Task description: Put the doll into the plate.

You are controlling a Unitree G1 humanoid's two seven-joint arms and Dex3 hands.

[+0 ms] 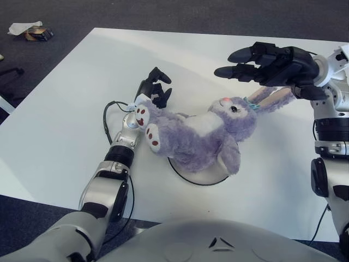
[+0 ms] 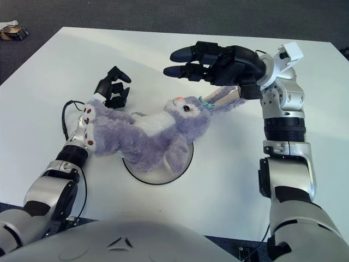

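Purple plush doll (image 1: 202, 134) lies on its back across the white plate (image 1: 210, 177) on the counter (image 1: 65, 125). The left robot hand (image 1: 155, 87) sits curled and empty beside its feet; the right robot hand (image 2: 210, 60) hovers spread above its head

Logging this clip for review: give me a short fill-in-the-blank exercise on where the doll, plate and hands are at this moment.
1. The purple bunny doll lies across the ____, covering most of it.
2. The right hand hovers open above the doll's ____.
3. The left hand shows beside the doll's ____.
4. The plate sits on a ____ table.

Missing words: plate; head; feet; white
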